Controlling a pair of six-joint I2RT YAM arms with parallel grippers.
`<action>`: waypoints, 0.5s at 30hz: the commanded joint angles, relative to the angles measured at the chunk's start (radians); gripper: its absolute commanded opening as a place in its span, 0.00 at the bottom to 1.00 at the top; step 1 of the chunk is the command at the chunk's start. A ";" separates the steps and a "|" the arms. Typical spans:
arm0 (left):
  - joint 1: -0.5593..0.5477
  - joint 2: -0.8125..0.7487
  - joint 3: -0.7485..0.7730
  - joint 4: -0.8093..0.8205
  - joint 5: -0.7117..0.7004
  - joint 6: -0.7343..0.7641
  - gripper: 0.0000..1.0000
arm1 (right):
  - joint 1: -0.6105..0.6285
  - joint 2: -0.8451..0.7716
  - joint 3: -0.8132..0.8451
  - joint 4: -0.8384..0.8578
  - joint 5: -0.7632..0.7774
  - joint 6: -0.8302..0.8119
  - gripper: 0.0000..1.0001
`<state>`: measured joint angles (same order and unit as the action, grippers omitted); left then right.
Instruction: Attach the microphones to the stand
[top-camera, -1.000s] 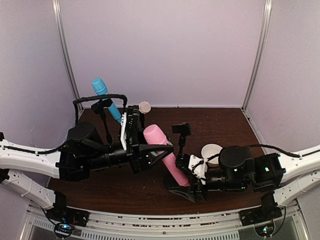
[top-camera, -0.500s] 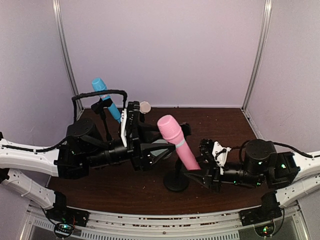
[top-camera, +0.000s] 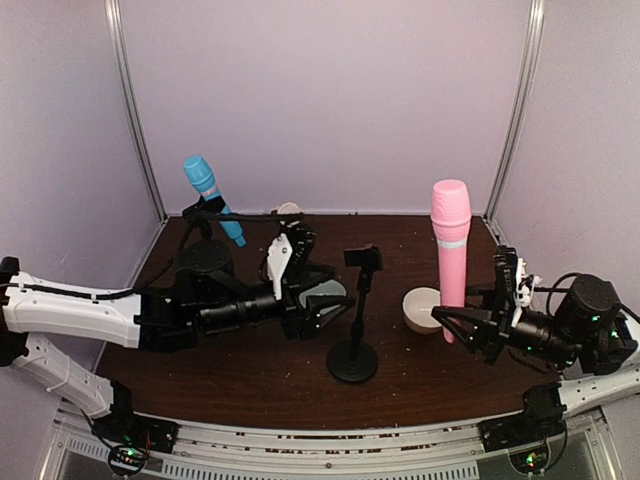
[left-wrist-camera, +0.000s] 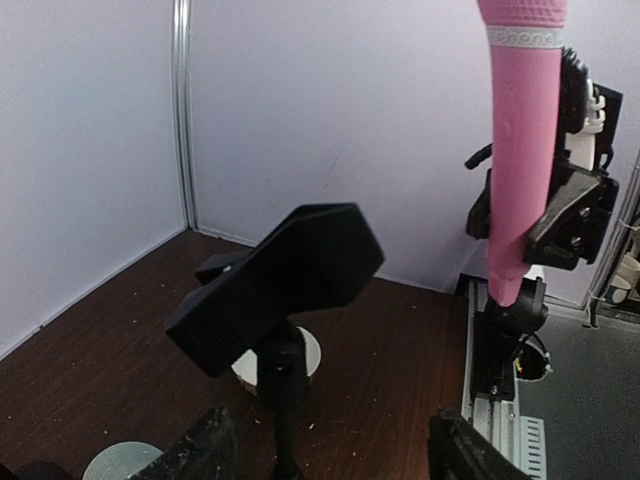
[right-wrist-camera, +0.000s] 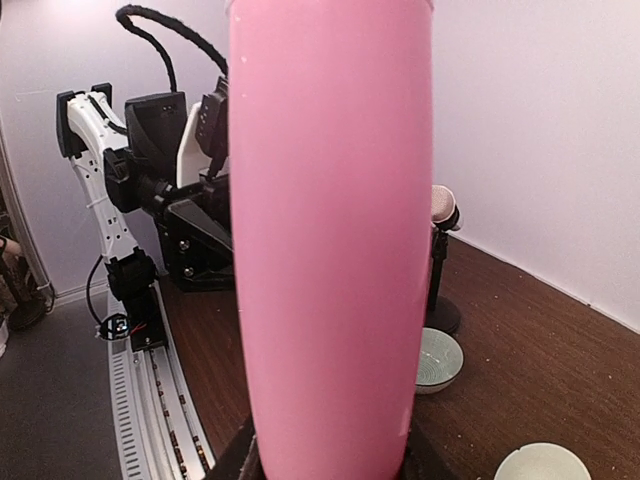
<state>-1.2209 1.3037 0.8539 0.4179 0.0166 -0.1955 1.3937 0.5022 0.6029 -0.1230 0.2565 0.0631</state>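
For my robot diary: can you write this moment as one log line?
right gripper: shut on pink microphone, upright | left gripper: open, empty | middle stand: clip empty | blue microphone: clipped up, back left

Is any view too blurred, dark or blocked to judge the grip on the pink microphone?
Right wrist: pink microphone fills the frame up close, so the grip barely shows. Left wrist: sharp, evenly lit, microphone and right gripper clear. Top external: even light, no glare, though the dark gripper blends into the table.

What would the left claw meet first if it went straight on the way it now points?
Most likely the empty black clip on the stand, which sits straight ahead of the open left claw; depth is hard to judge.
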 joint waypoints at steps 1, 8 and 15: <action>0.062 0.065 0.019 0.096 0.054 0.012 0.67 | -0.008 -0.043 0.008 -0.064 0.047 0.033 0.13; 0.109 0.191 0.076 0.157 0.160 0.055 0.66 | -0.010 -0.081 -0.016 -0.075 0.067 0.041 0.13; 0.128 0.274 0.124 0.200 0.217 0.078 0.60 | -0.009 -0.058 -0.009 -0.073 0.068 0.032 0.13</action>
<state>-1.1103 1.5520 0.9340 0.5198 0.1734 -0.1463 1.3933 0.4572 0.5957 -0.2043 0.2993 0.0898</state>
